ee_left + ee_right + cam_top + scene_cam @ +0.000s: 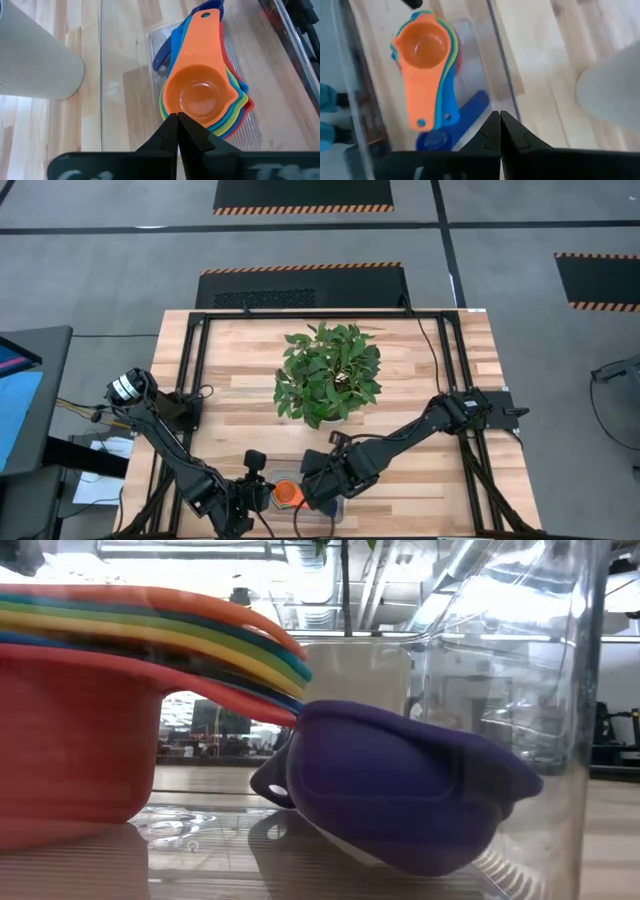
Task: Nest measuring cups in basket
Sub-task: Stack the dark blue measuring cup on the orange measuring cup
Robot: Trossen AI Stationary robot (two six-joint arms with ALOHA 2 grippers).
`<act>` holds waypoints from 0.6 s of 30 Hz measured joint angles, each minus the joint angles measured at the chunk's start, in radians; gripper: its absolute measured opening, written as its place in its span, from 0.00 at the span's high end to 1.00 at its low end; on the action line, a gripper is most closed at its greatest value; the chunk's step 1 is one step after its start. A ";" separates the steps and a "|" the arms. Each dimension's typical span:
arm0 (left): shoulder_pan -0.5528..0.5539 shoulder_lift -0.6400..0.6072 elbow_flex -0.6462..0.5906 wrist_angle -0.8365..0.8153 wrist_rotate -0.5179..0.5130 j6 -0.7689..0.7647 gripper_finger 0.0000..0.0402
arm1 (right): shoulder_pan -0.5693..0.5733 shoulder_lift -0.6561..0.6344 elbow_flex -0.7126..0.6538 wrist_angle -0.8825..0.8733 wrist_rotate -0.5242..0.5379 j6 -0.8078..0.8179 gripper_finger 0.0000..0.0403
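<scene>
The nested measuring cups (200, 95), orange on top and red outermost (70, 730), stand in the clear basket (495, 65) at the table's near edge. A dark blue cup (400, 790) lies tipped on its side on the basket floor beside the stack's handles (470, 107). My left gripper (177, 120) is shut, its tips just by the orange cup's rim. My right gripper (499, 120) is shut with nothing in it, above the basket near the dark blue cup. In the high view both grippers (258, 495) (318, 485) flank the orange cup (290, 493). My left gripper's shut tips stand at the near rim of the orange cup (175, 111), slanting down from the table's left; I cannot tell whether they touch it. My right gripper touches nothing.
A leafy potted plant (328, 373) in a white pot (355, 670) stands mid-table behind the basket. A black frame (195, 370) runs around the wooden tabletop. Bare wood lies left and right of the plant.
</scene>
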 joint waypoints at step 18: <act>-0.008 0.000 0.000 -0.028 -0.001 -0.023 1.00 | 0.031 0.015 -0.007 0.074 -0.139 -0.033 0.77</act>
